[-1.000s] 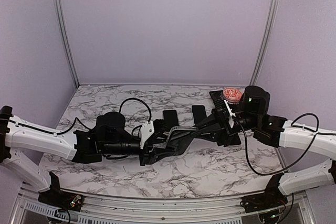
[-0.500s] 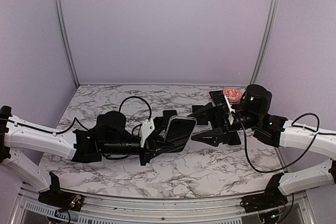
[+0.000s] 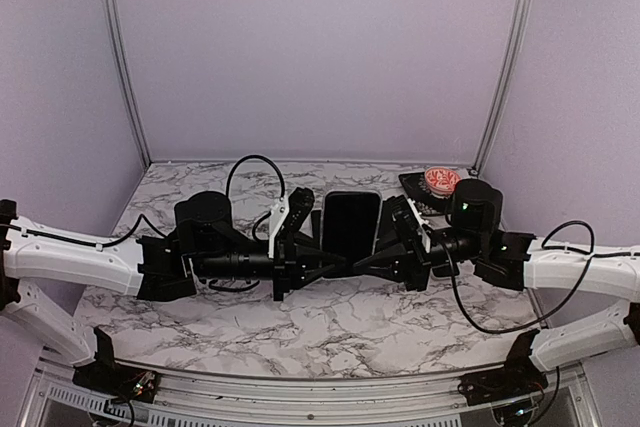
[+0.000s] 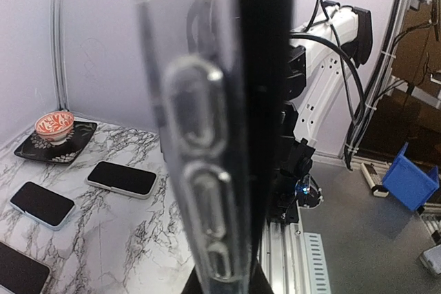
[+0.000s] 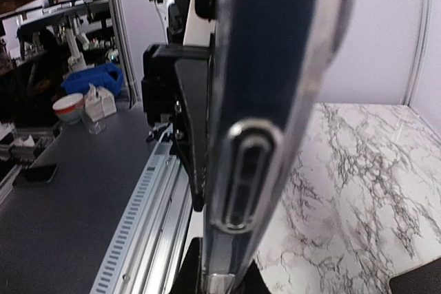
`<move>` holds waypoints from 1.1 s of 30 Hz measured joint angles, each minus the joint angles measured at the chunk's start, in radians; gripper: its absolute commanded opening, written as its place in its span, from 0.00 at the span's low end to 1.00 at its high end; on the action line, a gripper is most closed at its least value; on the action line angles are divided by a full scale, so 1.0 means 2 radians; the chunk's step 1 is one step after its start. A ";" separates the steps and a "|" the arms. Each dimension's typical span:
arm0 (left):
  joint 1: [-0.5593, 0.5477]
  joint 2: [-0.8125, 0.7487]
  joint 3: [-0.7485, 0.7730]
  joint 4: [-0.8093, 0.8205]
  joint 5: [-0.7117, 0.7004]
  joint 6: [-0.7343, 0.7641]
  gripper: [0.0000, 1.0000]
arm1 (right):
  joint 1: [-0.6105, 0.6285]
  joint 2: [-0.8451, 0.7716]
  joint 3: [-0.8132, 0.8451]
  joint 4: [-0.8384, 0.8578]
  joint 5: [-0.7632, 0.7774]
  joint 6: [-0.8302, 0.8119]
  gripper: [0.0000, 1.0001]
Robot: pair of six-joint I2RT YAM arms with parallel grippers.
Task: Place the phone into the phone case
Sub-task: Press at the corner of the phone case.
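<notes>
Standing upright above the table [image 3: 350, 322], screen toward the overhead camera, the phone [image 3: 350, 225] is held between the two arms, well clear of the marble. A clear case [image 4: 200, 170] is seen along its edge in both wrist views, its moulded button covers set against the black body, so the insertion is judged largely done; whether every corner is snapped home cannot be told. The left gripper [image 3: 318, 247] is closed on the phone's left side, and the right gripper [image 3: 386, 247] is clamped on its right side. A final press and a setting-down are judged to remain. Spare phones [image 4: 121, 178] and a bowl [image 3: 441, 180] are seen on the table.
</notes>
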 measured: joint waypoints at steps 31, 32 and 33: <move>0.000 0.020 -0.020 0.032 -0.004 -0.010 0.00 | -0.012 -0.016 0.073 -0.082 0.019 0.070 0.00; 0.002 0.022 -0.020 0.034 0.003 -0.007 0.00 | -0.012 -0.016 0.073 -0.084 0.017 0.079 0.00; 0.002 0.022 -0.020 0.034 0.006 -0.009 0.00 | -0.013 -0.014 0.073 -0.084 0.011 0.081 0.00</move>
